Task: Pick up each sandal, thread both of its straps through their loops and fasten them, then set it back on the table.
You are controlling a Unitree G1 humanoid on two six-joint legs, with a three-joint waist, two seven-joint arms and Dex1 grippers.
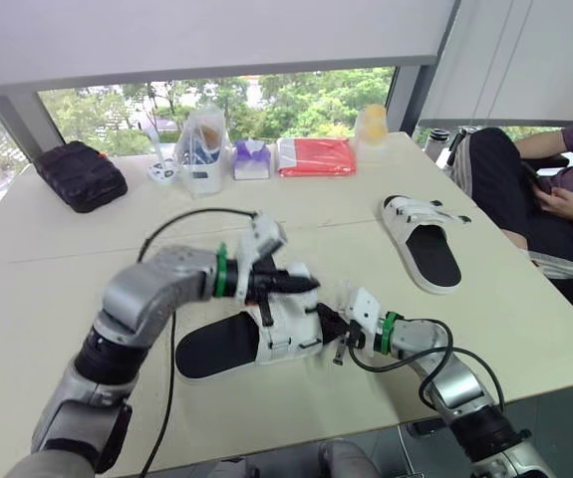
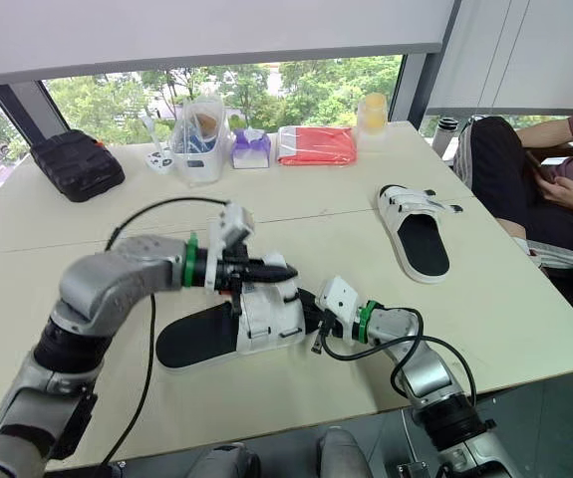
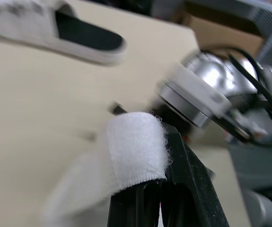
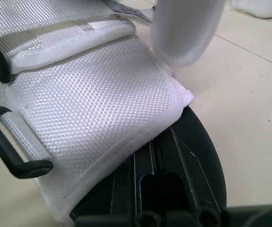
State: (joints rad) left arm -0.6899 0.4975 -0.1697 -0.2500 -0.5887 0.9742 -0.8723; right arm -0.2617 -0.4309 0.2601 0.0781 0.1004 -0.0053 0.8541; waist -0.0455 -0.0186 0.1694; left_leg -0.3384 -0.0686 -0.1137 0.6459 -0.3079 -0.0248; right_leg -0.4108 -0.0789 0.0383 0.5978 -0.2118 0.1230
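Note:
The near sandal (image 1: 266, 337), white upper on a black sole, lies at the table's front with its toe pointing right. My left gripper (image 1: 304, 286) hovers over its upper, shut on a white strap (image 3: 133, 146) that folds over the black fingers. At the toe end, my right gripper (image 1: 332, 332) is shut inside the sandal; both fingers run along the footbed under the woven upper (image 4: 93, 104). A black loop (image 4: 13, 156) sticks out at the upper's edge. The second sandal (image 1: 423, 239) lies flat at the right, apart from both grippers.
Along the window edge stand a black pouch (image 1: 80, 175), a clear container (image 1: 202, 149), a purple tissue pack (image 1: 252, 159), a red packet (image 1: 316, 156) and a yellow jar (image 1: 372, 127). A person (image 1: 555, 189) sits at the table's right side.

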